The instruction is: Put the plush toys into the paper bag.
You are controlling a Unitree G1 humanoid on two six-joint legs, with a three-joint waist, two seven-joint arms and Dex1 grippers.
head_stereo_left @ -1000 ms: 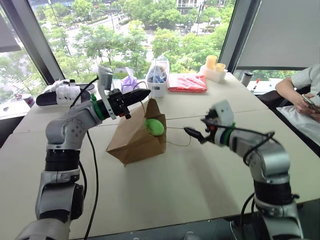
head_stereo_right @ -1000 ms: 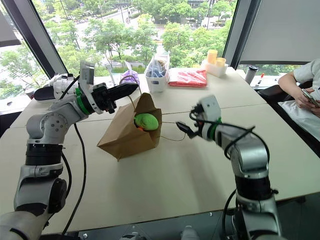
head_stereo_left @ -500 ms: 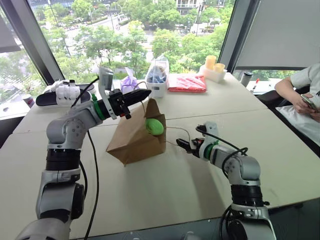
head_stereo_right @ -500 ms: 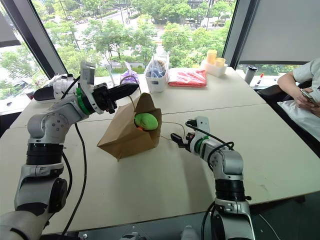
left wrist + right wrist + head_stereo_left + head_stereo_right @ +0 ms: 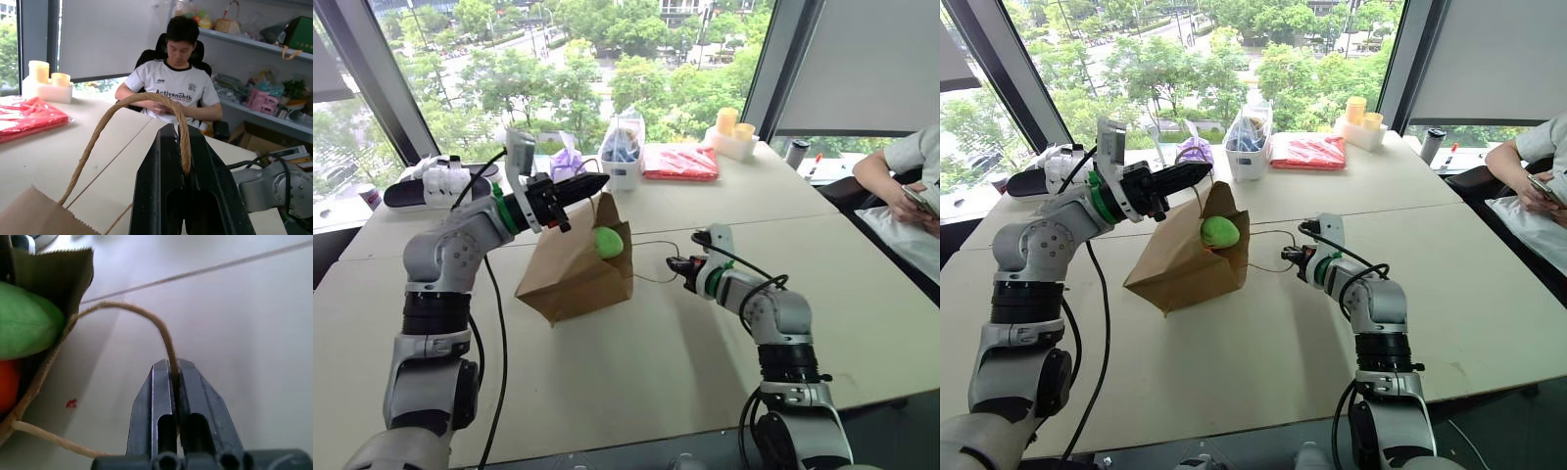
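Note:
The brown paper bag point(image 5: 570, 272) lies tilted on the table with its mouth toward my right arm. The green plush toy point(image 5: 608, 242) sits in the mouth, and the orange plush toy point(image 5: 7, 387) shows just under it inside the bag. My left gripper point(image 5: 598, 182) is raised above the bag's top edge and shut on one cord handle point(image 5: 104, 125), holding that side up. My right gripper point(image 5: 673, 262) is low over the table just right of the bag, shut on the other cord handle point(image 5: 155, 326), which runs between its fingers.
Along the far table edge stand a clear plastic bag with blue contents point(image 5: 623, 145), a purple pouch point(image 5: 566, 162), a red packet point(image 5: 680, 163) and a white tray with yellow cups point(image 5: 732, 135). A person point(image 5: 904, 176) sits at the right.
My right gripper dropped from hovering open, moved in to the bag's loose cord handle and shut on it. The bag's mouth shifted slightly left. My left gripper kept still.

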